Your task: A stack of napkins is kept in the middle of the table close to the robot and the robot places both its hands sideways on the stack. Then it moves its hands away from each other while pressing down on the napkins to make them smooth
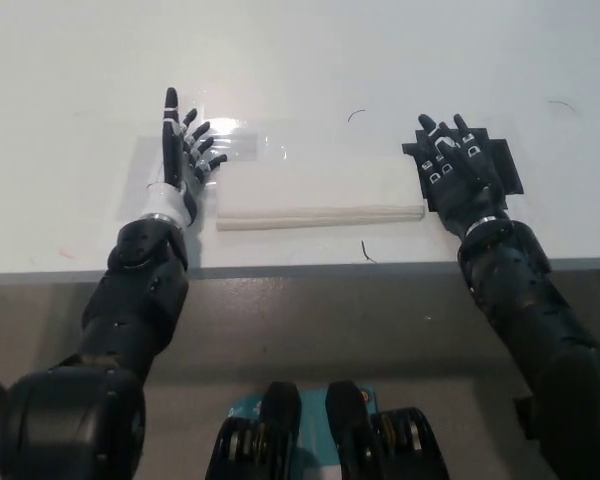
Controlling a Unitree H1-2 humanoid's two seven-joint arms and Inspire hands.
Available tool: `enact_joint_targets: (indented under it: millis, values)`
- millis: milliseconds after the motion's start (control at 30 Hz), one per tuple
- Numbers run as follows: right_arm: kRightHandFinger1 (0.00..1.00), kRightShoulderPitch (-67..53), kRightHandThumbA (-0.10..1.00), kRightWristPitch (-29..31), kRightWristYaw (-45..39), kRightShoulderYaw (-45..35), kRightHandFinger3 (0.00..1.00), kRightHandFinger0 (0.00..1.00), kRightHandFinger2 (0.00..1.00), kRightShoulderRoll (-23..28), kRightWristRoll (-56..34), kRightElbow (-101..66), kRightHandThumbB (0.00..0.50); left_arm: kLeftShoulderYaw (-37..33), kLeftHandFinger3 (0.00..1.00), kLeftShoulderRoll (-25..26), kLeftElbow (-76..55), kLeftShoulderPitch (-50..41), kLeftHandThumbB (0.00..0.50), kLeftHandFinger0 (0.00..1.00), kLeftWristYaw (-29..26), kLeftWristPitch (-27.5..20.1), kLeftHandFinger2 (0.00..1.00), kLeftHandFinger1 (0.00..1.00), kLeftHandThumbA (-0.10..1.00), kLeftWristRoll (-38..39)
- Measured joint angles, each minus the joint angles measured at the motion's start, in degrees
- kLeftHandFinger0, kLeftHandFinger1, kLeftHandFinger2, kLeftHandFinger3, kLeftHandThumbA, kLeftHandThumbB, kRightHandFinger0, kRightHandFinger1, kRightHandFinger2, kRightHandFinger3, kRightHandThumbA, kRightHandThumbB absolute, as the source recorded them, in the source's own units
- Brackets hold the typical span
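Two hands are held spread over the white table (380, 60), one at each end of the stack of napkins (320, 190), and neither holds anything. The left hand (180, 165) is held edge down just beside the stack's left end, fingers fanned apart and pointing away from the robot, its wrist over a clear taped sheet (250, 140) that glints under the light. The right hand (458, 172) is held sideways past the stack's right end, fingers parted, over a black taped patch (505, 165) whose dark surface makes its outline hard to follow. Between them the white napkins sit flat near the table's front edge, their thick folded side facing the robot. A few thin dark squiggles (365, 250) mark the tabletop near the stack and farther off. No writing or label can be read anywhere. Both forearms reach up from below the table edge, angled inward.
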State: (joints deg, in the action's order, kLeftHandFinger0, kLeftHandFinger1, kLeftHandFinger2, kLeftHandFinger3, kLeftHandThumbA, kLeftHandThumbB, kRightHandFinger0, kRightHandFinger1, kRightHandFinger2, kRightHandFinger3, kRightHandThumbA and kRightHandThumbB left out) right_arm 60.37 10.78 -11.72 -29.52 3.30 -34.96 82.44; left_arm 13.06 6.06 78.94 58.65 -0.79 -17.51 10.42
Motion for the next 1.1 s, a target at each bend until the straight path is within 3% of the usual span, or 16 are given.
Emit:
enact_joint_targets:
  millis: [133,167,233,400,433,500,567,700,733,767,800,833,900,1033,1100]
  values:
    - [1.0,-0.2,1.0,0.1,-0.2,0.1,1.0,1.0,1.0,0.5,0.1,0.0,0.383,0.0,1.0,1.4,0.0,-0.4,0.425,1.0,0.7,0.0,1.0,1.0,1.0,0.1]
    - [1.0,-0.3,1.0,0.1,-0.3,0.1,1.0,1.0,1.0,0.8,0.2,0.0,0.397,0.0,1.0,2.0,0.0,-0.6,0.387,1.0,1.0,0.0,1.0,1.0,1.0,0.2]
    - [1.0,-0.5,1.0,0.2,-0.5,0.2,1.0,1.0,1.0,1.5,0.3,-0.2,0.444,0.0,1.0,3.0,-0.2,-1.1,0.394,1.0,1.8,-0.4,1.0,1.0,1.0,0.3]
    - [1.0,-2.2,1.0,1.8,-2.4,1.2,1.0,1.0,1.0,4.1,1.1,-2.0,0.413,-1.3,1.0,6.7,-4.3,-4.4,0.405,1.0,4.2,-2.1,1.0,1.0,1.0,-0.3]
    - [1.0,-2.8,1.0,2.4,-2.9,1.6,1.0,1.0,1.0,4.9,1.4,-2.6,0.347,-1.7,1.0,7.6,-5.7,-5.4,0.408,1.0,4.6,-2.4,1.0,1.0,1.0,-0.5]
    - [1.0,-4.6,1.0,3.2,-2.8,3.5,1.0,1.0,1.0,5.5,2.5,-5.4,0.356,-2.0,1.0,8.6,-9.4,-7.2,0.345,1.0,5.0,-2.3,1.0,1.0,1.0,-0.6]
    - [1.0,-7.5,1.0,3.6,-2.7,5.6,1.0,1.0,1.0,5.6,4.0,-11.5,0.36,-2.3,1.0,8.9,-15.1,-10.0,0.34,1.0,5.4,-2.0,1.0,1.0,1.0,-0.6]
    - [1.0,-13.2,1.0,3.5,-2.4,7.2,1.0,1.0,1.0,4.8,5.4,-20.6,0.337,-3.1,1.0,8.3,-23.0,-15.4,0.346,1.0,5.9,-1.4,1.0,1.0,1.0,-0.6]
    - [1.0,-14.5,1.0,3.5,-2.4,7.4,1.0,1.0,1.0,4.6,5.7,-22.5,0.354,-3.2,1.0,8.1,-24.6,-16.6,0.386,1.0,5.9,-1.2,1.0,1.0,1.0,-0.6]
    - [1.0,-15.5,1.0,3.4,-2.3,7.7,1.0,1.0,1.0,4.4,5.9,-24.2,0.356,-3.3,1.0,8.0,-25.8,-17.5,0.393,1.0,5.9,-1.1,1.0,1.0,1.0,-0.6]
    - [1.0,-17.3,1.0,3.3,-2.3,8.1,1.0,1.0,1.0,4.1,6.2,-26.7,0.399,-3.4,1.0,7.7,-28.2,-19.3,0.396,1.0,5.9,-0.8,1.0,1.0,1.0,-0.6]
    - [1.0,-18.9,1.0,3.2,-2.2,8.4,1.0,1.0,1.0,3.8,6.5,-29.0,0.387,-3.6,1.0,7.5,-30.3,-21.1,0.41,1.0,5.9,-0.6,1.0,1.0,1.0,-0.6]
    - [1.0,-22.0,1.0,3.0,-2.1,9.0,1.0,1.0,1.0,3.2,6.8,-33.5,0.428,-3.8,1.0,7.1,-34.4,-24.4,0.415,1.0,5.9,-0.2,1.0,1.0,1.0,-0.6]
    - [1.0,-28.1,1.0,2.2,-2.1,9.9,1.0,1.0,1.0,1.9,7.6,-42.2,0.429,-4.2,1.0,6.4,-42.7,-30.3,0.429,1.0,5.9,0.3,1.0,1.0,1.0,-0.6]
    - [1.0,-31.5,1.0,2.0,-2.1,10.5,1.0,1.0,1.0,1.2,8.1,-46.9,0.397,-4.6,1.0,6.2,-46.6,-33.7,0.415,1.0,5.9,0.5,1.0,1.0,1.0,-0.6]
